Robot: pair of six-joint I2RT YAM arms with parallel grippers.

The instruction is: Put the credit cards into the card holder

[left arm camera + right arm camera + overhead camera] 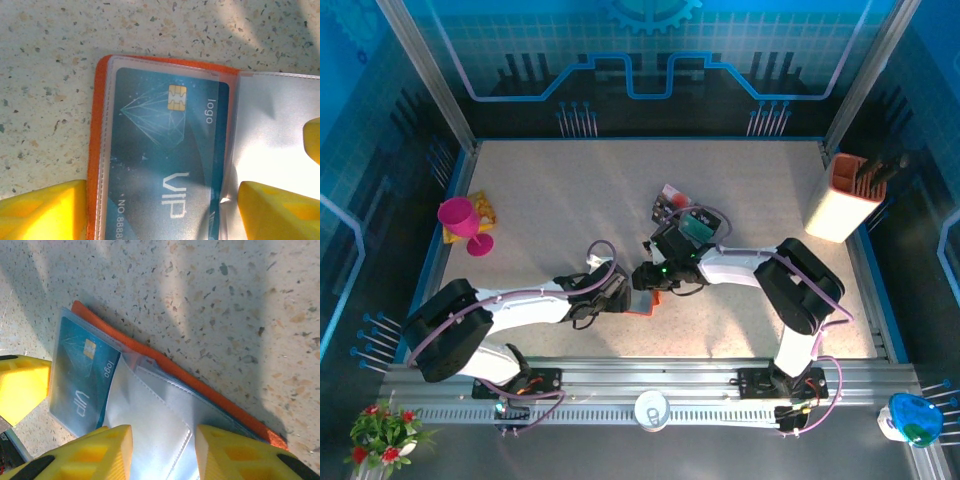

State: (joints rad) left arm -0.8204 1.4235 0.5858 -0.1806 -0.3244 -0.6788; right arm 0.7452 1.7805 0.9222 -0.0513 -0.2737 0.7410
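The orange card holder (93, 150) (165, 362) (646, 304) lies open on the speckled table. A teal VIP credit card (165, 145) (80, 370) sits inside its clear left sleeve. My left gripper (162, 187) is open, its yellow fingers (45, 212) flanking that sleeve page. My right gripper (164, 432) is open just above an empty clear sleeve page (155, 425), which lies between its fingers (235, 455). From above, both grippers (620, 292) (650, 276) meet over the holder mid-table. More loose credit cards (672, 203) lie just behind the right arm.
A pink goblet (460, 222) and a yellow item (482, 208) stand at the left edge. An orange-and-white container (848, 198) with dark utensils stands back right. A white cup (651, 408) sits on the front rail between the arm bases.
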